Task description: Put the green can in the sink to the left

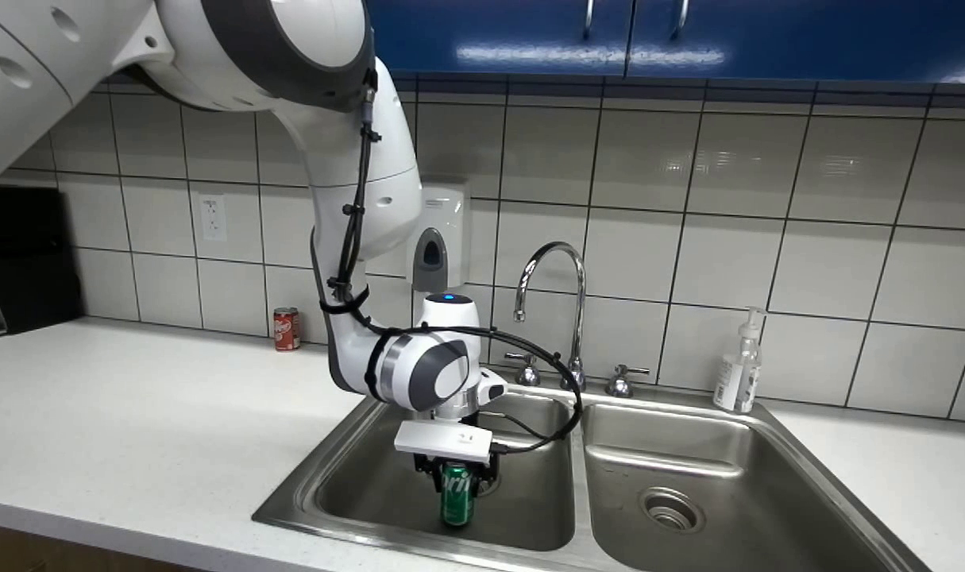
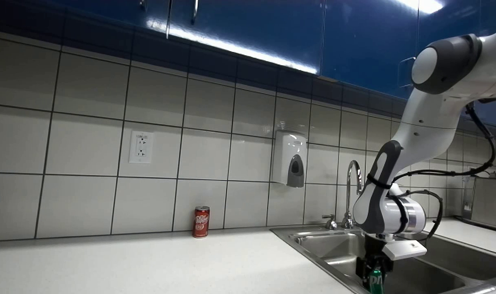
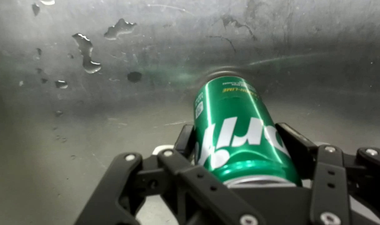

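Pale tiles (image 1: 641,159) run behind a white worktop (image 1: 172,413), where a red can (image 1: 286,329) stands near them. Down in the left sink basin (image 1: 387,481), the green can (image 1: 457,502) is held roughly upright, top uppermost, with the fingers (image 3: 297,142) gripping its upper half, one pressed to either side. Whether its base touches the steel I can't tell from where I'm standing. I'd reckon it thin-walled metal: fairly stiff if full, quick to dent if drained; its weight I can't judge. Water drops (image 3: 86,53) lie on the steel, so the smooth skin could turn slippery. That two-sided hold on the straight wall, below the silver rim, looks the right place to me; a firmer squeeze would risk a crease.
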You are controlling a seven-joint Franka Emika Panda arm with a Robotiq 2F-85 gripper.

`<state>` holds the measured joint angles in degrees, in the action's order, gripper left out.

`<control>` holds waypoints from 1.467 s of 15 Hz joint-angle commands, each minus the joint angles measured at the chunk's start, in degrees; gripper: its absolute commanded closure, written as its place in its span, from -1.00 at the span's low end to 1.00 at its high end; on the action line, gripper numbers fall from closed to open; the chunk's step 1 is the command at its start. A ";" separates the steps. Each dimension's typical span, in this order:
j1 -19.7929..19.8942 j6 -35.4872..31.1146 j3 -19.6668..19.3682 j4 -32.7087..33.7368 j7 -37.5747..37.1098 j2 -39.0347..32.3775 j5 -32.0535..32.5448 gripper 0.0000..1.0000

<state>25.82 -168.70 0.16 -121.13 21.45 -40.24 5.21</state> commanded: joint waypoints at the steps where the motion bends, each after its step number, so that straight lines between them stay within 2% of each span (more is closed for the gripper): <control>1: 1.63 -0.47 1.01 1.38 1.37 -0.99 -0.30 0.14; 8: 1.19 -0.37 0.79 1.21 1.11 -0.71 -0.17 0.14; 9: 1.13 -0.33 0.74 1.20 1.09 -0.70 -0.14 -0.69; 11: 0.98 -0.27 0.58 1.17 1.02 -0.56 -0.07 -0.96; 22: 1.25 -0.31 1.38 -0.03 1.27 2.45 -0.25 -1.00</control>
<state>25.89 -168.77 0.21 -120.24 21.45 -40.26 5.21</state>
